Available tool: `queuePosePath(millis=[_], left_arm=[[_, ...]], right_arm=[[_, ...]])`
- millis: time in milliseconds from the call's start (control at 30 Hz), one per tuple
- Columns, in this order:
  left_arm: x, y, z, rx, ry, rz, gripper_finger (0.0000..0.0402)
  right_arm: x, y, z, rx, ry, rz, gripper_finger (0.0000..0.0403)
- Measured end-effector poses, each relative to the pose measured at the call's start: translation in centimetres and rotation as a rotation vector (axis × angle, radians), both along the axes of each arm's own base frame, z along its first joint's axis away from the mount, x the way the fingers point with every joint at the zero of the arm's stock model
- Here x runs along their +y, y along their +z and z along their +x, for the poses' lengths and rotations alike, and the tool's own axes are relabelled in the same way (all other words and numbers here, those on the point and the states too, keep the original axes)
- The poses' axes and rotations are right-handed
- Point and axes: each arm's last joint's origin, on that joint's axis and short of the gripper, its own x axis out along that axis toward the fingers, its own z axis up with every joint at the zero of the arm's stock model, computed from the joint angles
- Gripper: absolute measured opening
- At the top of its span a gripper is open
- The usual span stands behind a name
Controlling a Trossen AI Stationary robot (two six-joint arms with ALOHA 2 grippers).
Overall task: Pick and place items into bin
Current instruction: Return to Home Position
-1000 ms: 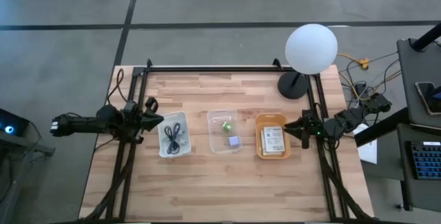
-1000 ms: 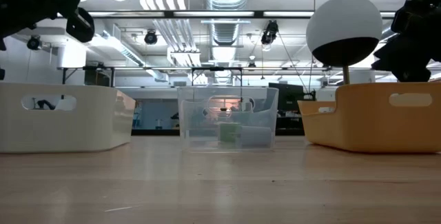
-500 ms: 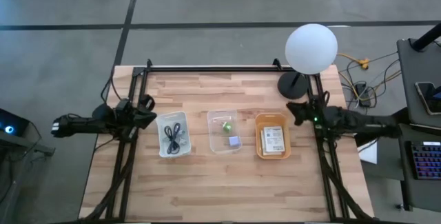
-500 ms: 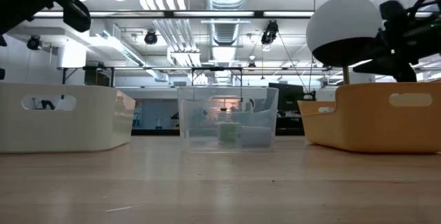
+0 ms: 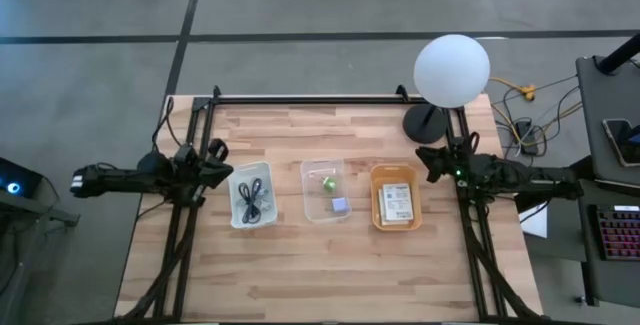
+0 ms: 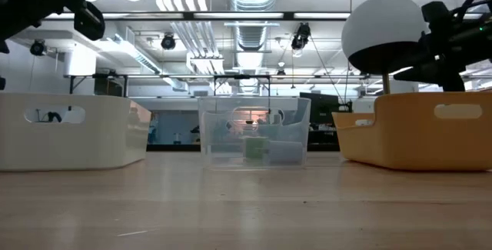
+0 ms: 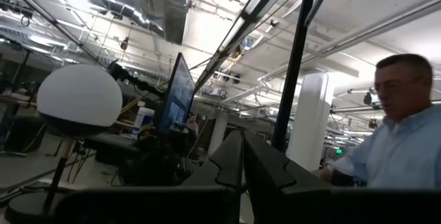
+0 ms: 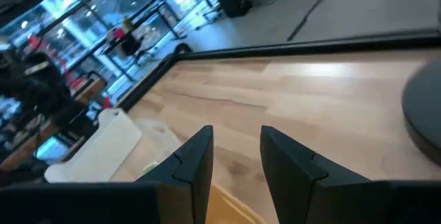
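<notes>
In the yellow bin [image 5: 396, 226], a white packet [image 5: 397, 203] — its print unreadable.

no legible text, even on packet [image 5: 397, 203]

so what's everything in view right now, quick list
table: one, light wood, under everything
white bin: one, white, left of the row
clear bin: one, see-through, middle
yellow bin: one, yellow, right of the row
cables: count unclear, black, in the white bin
small pieces: two, green and lavender, in the clear bin
box: at least one, white printed, in the yellow bin
lamp: one, white globe, far right corner
person: one, light blue shirt, beyond the table
left gripper: shut, over the table's left side
right gripper: mostly shut, at the right edge
</notes>
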Motion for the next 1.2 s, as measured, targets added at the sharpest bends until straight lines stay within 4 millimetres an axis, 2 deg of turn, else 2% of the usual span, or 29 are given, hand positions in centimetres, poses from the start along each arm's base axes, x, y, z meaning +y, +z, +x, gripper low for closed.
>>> queuePosePath(millis=[67,100,167,233,333,400,500,633,933,1200], left_arm=[[0.0,-0.1,0.1,0.01,0.0,0.0,0.0],[0.0,-0.1,0.2,0.016,0.0,0.0,0.0],[0.0,-0.2,0.2,0.022,0.0,0.0,0.0],[0.0,-0.2,0.3,0.031,0.0,0.0,0.0],[0.0,-0.3,0.4,0.04,0.0,0.0,0.0],[0.0,-0.4,0.5,0.049,0.0,0.0,0.0],[0.0,-0.4,0.6,0.055,0.0,0.0,0.0],[0.0,-0.5,0.7,0.062,-0.001,0.001,0.0],[0.0,-0.6,0.7,0.071,0.0,0.001,0.0],[0.0,-0.5,0.7,0.064,0.0,0.001,0.0]], right_arm=[[0.1,0.3,0.1,0.012,0.056,-0.045,0.0109],[0.3,0.6,0.2,0.016,0.138,-0.088,0.0109],[1.1,1.2,0.7,0.004,0.396,-0.258,0.0109],[2.0,2.1,0.9,-0.092,0.656,-0.465,0.0109],[3.0,2.5,0.9,-0.213,0.83,-0.581,0.0109],[3.3,1.7,1.1,-0.194,0.86,-0.563,0.0109],[3.7,-0.6,1.6,-0.142,0.899,-0.535,0.0109],[4.0,-0.5,1.5,-0.154,0.919,-0.616,0.0109],[4.2,-0.4,1.5,-0.181,1.006,-0.679,0.0109],[4.3,-0.5,1.5,-0.193,1.03,-0.521,0.0109]])
